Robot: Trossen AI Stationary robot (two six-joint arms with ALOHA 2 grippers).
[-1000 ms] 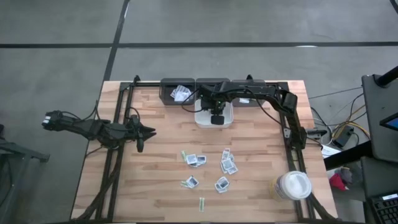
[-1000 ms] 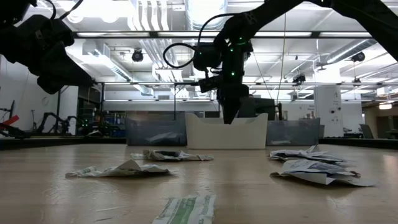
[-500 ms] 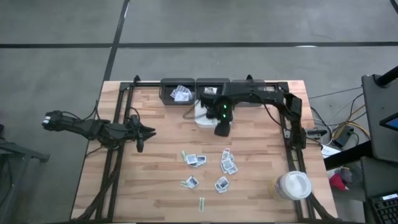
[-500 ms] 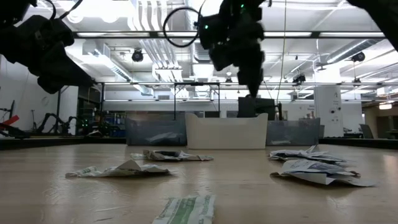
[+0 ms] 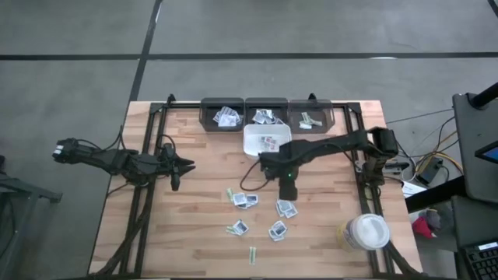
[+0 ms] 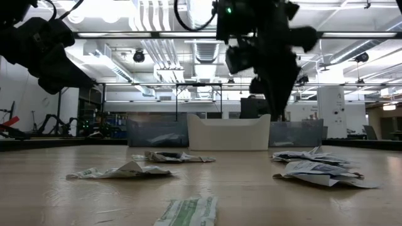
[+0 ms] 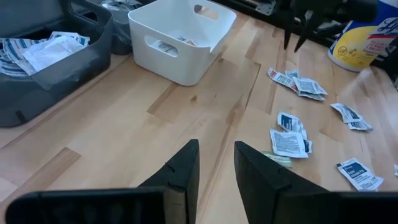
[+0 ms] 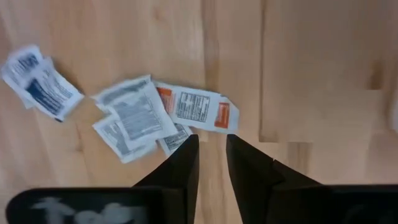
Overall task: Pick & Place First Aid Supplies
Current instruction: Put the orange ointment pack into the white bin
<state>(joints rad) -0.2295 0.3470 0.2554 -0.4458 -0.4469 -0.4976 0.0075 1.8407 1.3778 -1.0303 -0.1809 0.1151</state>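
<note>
Right claw [image 5: 287, 189], slightly parted and empty, hangs directly above the packet cluster [image 5: 285, 207] (left claw [image 5: 180, 166] idles farther off).

You see a pale butcher-block wooden tabletop [image 5: 194, 210], its planks smooth with a faint satin sheen. The square white plastic tray [image 7: 180, 37] looks matt and smooth, with moulded handle slots. Three dark translucent plastic bins [image 5: 223, 113] sit along the table's far edge, slightly glossy. The small flat white paper packets [image 8: 134, 115] look crinkled and matt, printed in blue, grey and orange-red. The round white-lidded plastic jar [image 5: 367, 232] shows a smooth lid and a glossy printed label. Both dark gripper fingers [image 7: 181, 174] look like matt black plastic.
</note>
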